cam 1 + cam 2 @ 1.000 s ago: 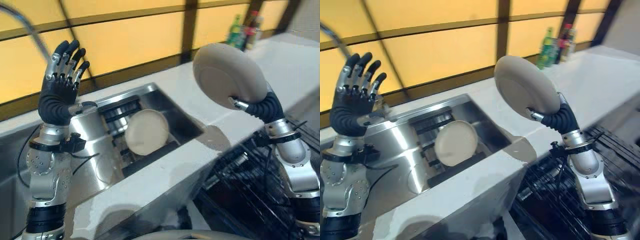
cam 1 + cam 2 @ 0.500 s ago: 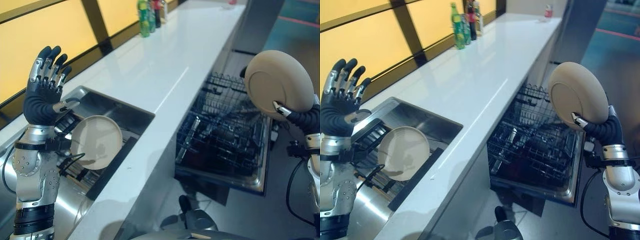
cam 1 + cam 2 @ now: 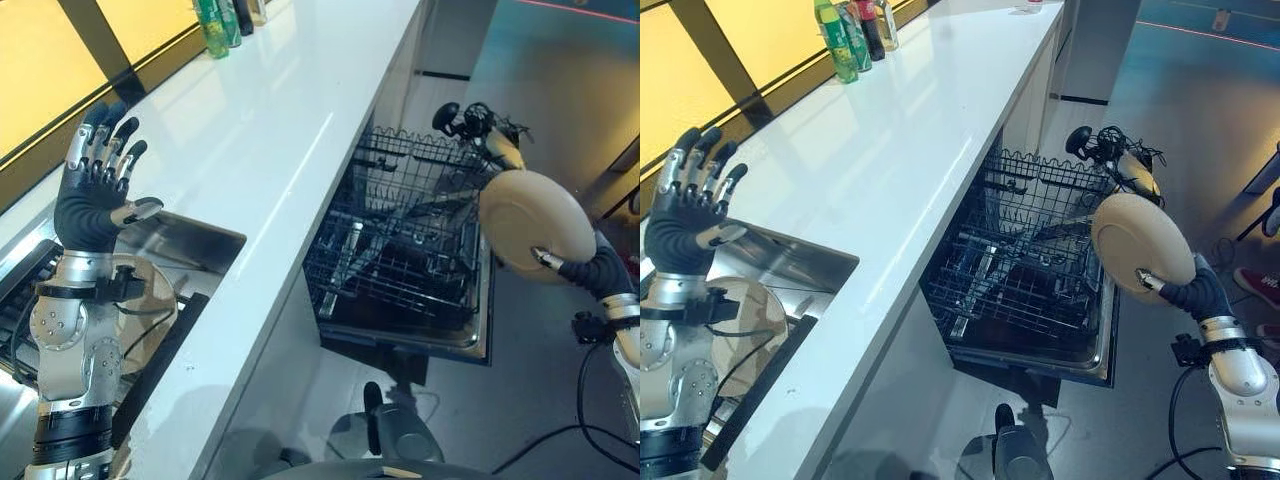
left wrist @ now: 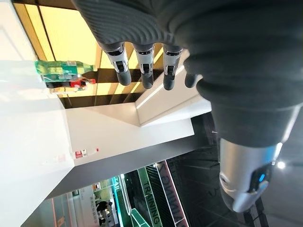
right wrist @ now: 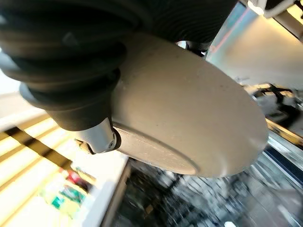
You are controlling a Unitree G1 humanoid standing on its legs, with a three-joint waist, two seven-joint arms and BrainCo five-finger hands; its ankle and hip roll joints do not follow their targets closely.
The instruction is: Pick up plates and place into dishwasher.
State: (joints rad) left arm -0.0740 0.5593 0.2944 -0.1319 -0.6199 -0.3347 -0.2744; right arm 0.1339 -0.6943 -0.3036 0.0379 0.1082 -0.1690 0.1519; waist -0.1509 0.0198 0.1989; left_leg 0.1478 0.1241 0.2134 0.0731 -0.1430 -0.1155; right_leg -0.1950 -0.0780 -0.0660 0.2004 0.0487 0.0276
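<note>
My right hand (image 3: pixel 1193 294) is shut on the rim of a beige plate (image 3: pixel 1140 246), its thumb across the plate's face (image 5: pixel 189 132). The plate hangs tilted in the air just right of the dishwasher's pulled-out wire rack (image 3: pixel 400 250), above the open door's right edge. My left hand (image 3: pixel 95 195) is raised over the sink with straight, spread fingers (image 4: pixel 142 66) and holds nothing. A second beige plate (image 3: pixel 750 320) leans in the sink, partly hidden behind my left arm.
The steel sink (image 3: pixel 790 262) is set into a long white counter (image 3: pixel 270 120) that runs past the dishwasher. Several bottles (image 3: pixel 847 35) stand at the counter's far end. A black and white device (image 3: pixel 482 128) lies on the floor behind the rack.
The camera has swung right, from the sink toward the dishwasher. My right hand has carried the plate down beside the rack. The left hand has stayed raised and open.
</note>
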